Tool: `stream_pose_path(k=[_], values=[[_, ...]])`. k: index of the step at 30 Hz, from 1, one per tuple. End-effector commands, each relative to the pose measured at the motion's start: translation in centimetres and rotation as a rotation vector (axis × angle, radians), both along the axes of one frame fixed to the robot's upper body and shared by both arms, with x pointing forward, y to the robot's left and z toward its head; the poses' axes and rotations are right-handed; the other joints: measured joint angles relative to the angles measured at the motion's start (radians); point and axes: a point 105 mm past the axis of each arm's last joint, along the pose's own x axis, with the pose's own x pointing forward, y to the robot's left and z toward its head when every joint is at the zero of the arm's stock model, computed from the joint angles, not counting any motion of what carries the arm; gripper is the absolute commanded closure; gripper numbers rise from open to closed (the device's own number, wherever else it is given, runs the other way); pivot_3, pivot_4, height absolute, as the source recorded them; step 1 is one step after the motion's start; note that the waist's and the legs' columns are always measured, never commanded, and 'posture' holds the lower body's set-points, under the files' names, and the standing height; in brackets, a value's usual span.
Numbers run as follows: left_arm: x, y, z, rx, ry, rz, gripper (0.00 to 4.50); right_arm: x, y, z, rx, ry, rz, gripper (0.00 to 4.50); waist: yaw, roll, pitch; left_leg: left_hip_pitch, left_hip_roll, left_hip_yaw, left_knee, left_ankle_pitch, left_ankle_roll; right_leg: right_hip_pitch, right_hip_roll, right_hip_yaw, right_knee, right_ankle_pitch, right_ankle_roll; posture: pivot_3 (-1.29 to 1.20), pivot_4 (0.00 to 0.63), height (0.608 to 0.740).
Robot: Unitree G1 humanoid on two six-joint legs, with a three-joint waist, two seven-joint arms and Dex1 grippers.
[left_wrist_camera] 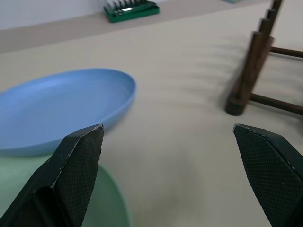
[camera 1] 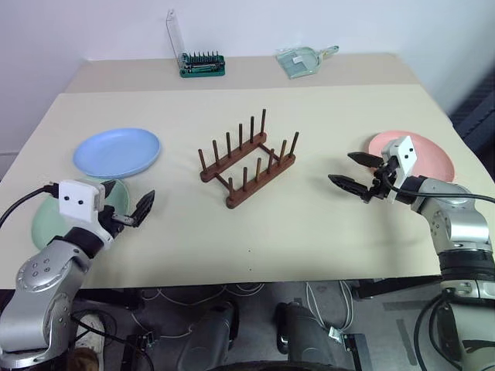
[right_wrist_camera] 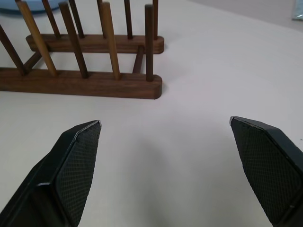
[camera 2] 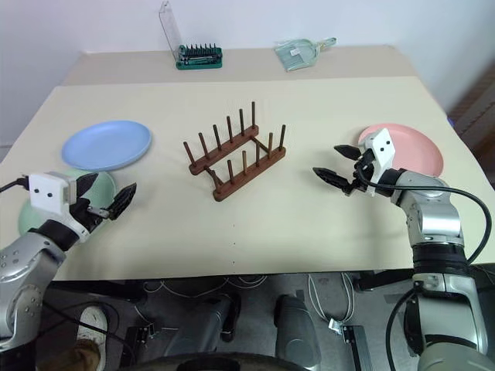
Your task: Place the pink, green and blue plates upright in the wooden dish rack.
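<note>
Nothing racked yet: dark brown wooden dish rack (camera 1: 247, 161) empty mid-worktop, round light blue plate (camera 1: 117, 151) flat at far left, pale mint green plate (camera 1: 46, 220) flat just nearer and partly under it, salmon pink plate (camera 1: 425, 154) flat at right. Left end effector (camera 1: 131, 204) wide and empty above the green plate's edge; right end effector (camera 1: 354, 171) wide and empty just left of the pink plate, aimed at the rack. Probably pre-grasp stage; next needs a rim pinch, tilt upright, then drop between pegs.
</note>
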Motion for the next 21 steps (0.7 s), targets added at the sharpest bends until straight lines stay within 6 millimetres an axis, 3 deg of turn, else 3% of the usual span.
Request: stream_pose_path(k=[1,15,21], values=[[-0.4,-0.4,1.4,0.026,-0.039,-0.031,0.00,-0.3,-0.1,1.3,0.009,-0.043,0.001,0.05,0.001,0.000,0.000,0.000,0.000,0.000,0.000,0.000,0.000,0.000,0.000,0.000,0.000,0.000,0.000,0.00,0.150,0.740],[-0.3,-2.7,0.3,0.014,0.011,-0.167,0.00,-1.6,1.2,1.3,0.010,-0.031,0.025,0.05,0.002,0.000,0.000,0.000,0.000,0.001,0.000,0.000,0.000,0.000,0.000,0.001,0.000,0.001,-0.002,0.00,0.150,0.740],[-1.0,-5.1,-1.9,0.051,0.138,-0.348,0.00,-3.2,2.5,0.9,0.036,-0.013,0.047,0.05,0.001,0.000,0.000,0.000,0.001,0.002,0.000,0.000,0.000,0.000,0.000,0.001,0.000,0.000,-0.001,0.00,0.150,0.740]])
